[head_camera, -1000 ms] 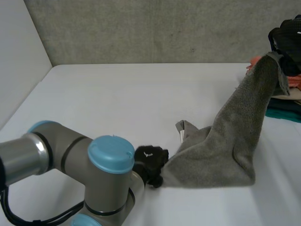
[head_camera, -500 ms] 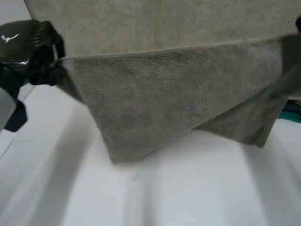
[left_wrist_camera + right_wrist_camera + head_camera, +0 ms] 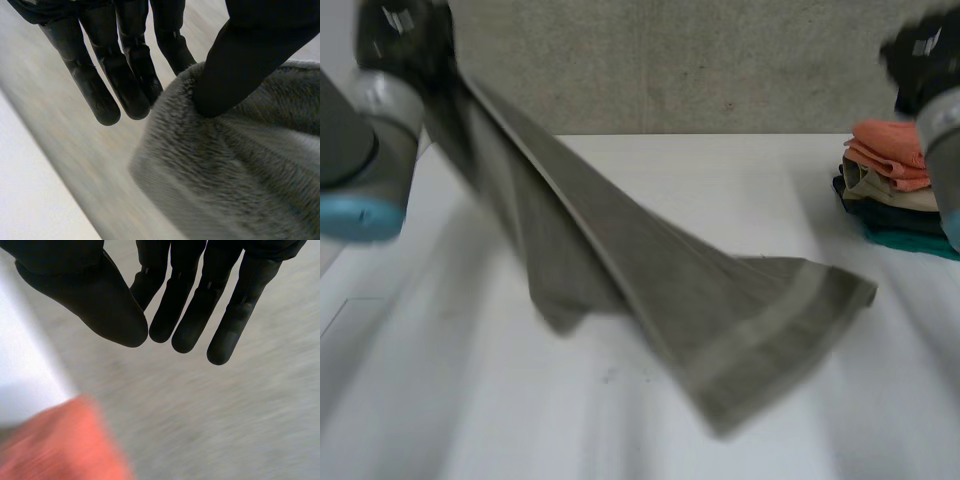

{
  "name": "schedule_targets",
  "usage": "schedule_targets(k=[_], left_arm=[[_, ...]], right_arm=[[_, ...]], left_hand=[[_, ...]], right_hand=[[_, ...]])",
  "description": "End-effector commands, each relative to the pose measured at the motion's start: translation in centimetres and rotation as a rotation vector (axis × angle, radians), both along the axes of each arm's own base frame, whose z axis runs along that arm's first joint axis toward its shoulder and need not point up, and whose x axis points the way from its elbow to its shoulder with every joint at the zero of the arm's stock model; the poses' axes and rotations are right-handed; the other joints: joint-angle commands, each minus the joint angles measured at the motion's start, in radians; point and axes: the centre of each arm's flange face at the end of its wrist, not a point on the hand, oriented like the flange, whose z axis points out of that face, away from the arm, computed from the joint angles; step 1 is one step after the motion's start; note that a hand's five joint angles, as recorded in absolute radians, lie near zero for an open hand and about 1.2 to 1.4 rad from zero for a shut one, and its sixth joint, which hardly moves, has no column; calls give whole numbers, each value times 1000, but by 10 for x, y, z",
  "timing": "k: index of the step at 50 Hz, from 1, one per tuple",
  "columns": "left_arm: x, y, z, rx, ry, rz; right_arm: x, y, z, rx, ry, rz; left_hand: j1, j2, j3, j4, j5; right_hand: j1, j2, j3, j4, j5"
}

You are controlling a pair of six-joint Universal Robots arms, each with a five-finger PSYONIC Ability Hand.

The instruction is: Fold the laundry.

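Since half a second ago the right hand [image 3: 920, 55] has let go of the grey towel [image 3: 650, 270], which then hung stretched between both hands across the head view. Now it trails in a long slant from the left hand [image 3: 405, 35], held high at the far left, down to the middle of the white table [image 3: 720, 170]. Its free end, the one with a paler band across it, is low over the table towards the right (it is smeared by motion, so I cannot tell whether it touches down). A fold of it hangs lower beneath the left arm [image 3: 360, 130].

From the left wrist camera I see the towel [image 3: 240, 170] pinched: the thumb [image 3: 235, 70] presses its bunched edge against the straight fingers [image 3: 125, 75].

From the right wrist camera, the right hand [image 3: 187, 305] is empty, fingers straight and side by side, thumb apart from them. Under it shows a blur of orange cloth [image 3: 60, 440].

That hand is raised at the far right, above a pile of folded laundry [image 3: 895, 195] by the table's right edge: orange on top, then beige, dark blue and teal. The pile sits just beyond the towel's free end. Behind the table stands a grey wall [image 3: 670, 60].
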Motion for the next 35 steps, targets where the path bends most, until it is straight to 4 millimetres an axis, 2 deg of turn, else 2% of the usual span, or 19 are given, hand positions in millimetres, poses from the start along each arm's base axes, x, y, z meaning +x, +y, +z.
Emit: schedule_targets(k=[1, 3, 7, 8, 10, 11, 14, 15, 18, 19, 22, 23, 30, 31, 34, 35], left_arm=[[-2, -9, 81, -399, 101, 47], [-5, -7, 77, -385, 98, 40], [-10, -4, 41, -272, 62, 22], [-10, 0, 27, -230, 47, 16], [-9, 6, 18, -199, 32, 13], [-8, 12, 9, -171, 19, 6], [-6, 18, 0, -140, 6, 0], [-5, 21, -4, -125, 1, -4], [0, 22, -7, -114, -3, 7], [1, 24, -6, -113, -4, 8], [3, 28, 2, -128, 0, 9], [4, 32, 9, -142, 6, 10], [7, 59, 54, -242, 35, -7], [7, 68, 66, -264, 40, -18], [8, 83, 83, -292, 41, -37], [8, 95, 93, -307, 45, -54]], right_arm=[[16, -11, 53, -365, -101, 12], [19, -9, 47, -339, -98, 19], [32, 5, 14, -181, -78, 56], [38, 13, -4, -95, -71, 79], [44, 22, -22, -12, -72, 101], [48, 32, -40, 67, -73, 119], [52, 49, -64, 192, -80, 144], [54, 61, -78, 274, -89, 165], [58, 81, -93, 386, -114, 195], [63, 94, -100, 451, -134, 216], [73, 113, -108, 531, -167, 266], [80, 124, -112, 569, -189, 298], [110, 155, -120, 675, -316, 426], [118, 161, -127, 713, -361, 443], [133, 165, -133, 761, -447, 469], [142, 167, -136, 790, -514, 481]], left_hand=[[233, 198, 203, 196, 255], [233, 198, 203, 196, 255], [233, 198, 203, 196, 255], [233, 198, 203, 196, 255], [233, 198, 203, 196, 255], [233, 198, 203, 196, 255], [233, 198, 203, 196, 255], [233, 198, 203, 196, 255], [233, 198, 203, 196, 255], [233, 198, 203, 196, 255], [233, 198, 203, 196, 255], [233, 198, 203, 196, 255], [233, 198, 203, 196, 255], [233, 198, 203, 196, 255], [233, 198, 203, 196, 255], [233, 198, 203, 196, 255]], right_hand=[[243, 211, 205, 195, 188], [243, 211, 205, 195, 188], [243, 211, 205, 195, 188], [-23, -55, -61, -71, -79], [-438, -470, -476, -486, -493], [-666, -699, -705, -715, -722], [-713, -745, -751, -761, -768], [-719, -751, -757, -767, -774], [-721, -754, -760, -770, -777], [-722, -754, -760, -770, -777], [-724, -757, -763, -773, -780], [-724, -757, -763, -773, -780], [-760, -792, -798, -808, -815], [-765, -798, -804, -814, -821], [-768, -801, -807, -817, -824], [-800, -833, -839, -849, -856]])
